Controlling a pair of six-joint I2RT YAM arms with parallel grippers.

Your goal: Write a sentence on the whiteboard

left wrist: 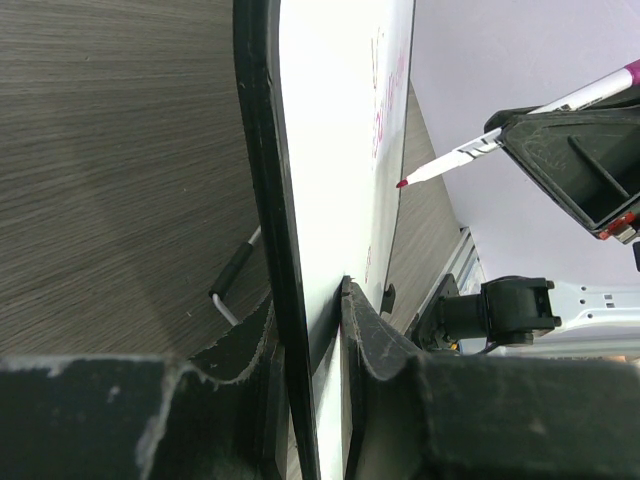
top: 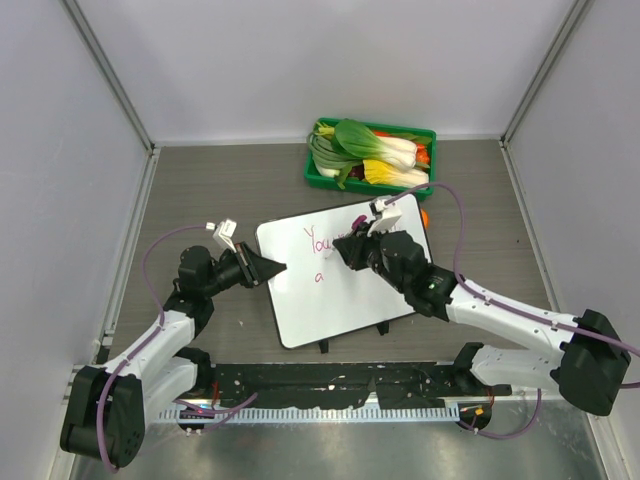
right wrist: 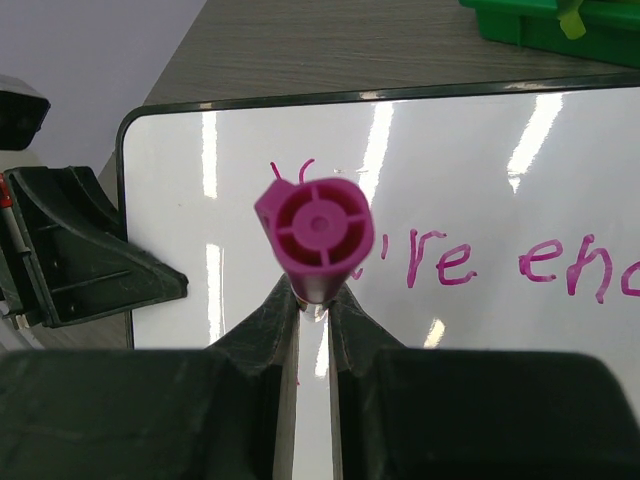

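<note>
Clamped between the right gripper's (right wrist: 313,303) narrow-set black fingers, a magenta marker (right wrist: 316,232) fills the centre of the right wrist view, its butt end towards the lens and its tip aimed at the whiteboard (right wrist: 190,210) beyond. Pink cursive, the sentence (right wrist: 470,262), runs towards the right edge of that frame and reads roughly "'re eno"; from overhead a "You" opens the line and a lone "a" sits below it. At the centre of the overhead frame the board stands propped at a slant on the wood-grain table, with the left gripper (left wrist: 312,322) pinching its left rim between nearly closed fingers. A green crate of vegetables (top: 322,183) stands just beyond the board's upper edge. Writing looks part done, judging by the unfinished wording. Whether the nib touches the surface cannot be told. The next stroke likely calls for light, even pressure from the marker while the left arm keeps the board from sliding
</note>
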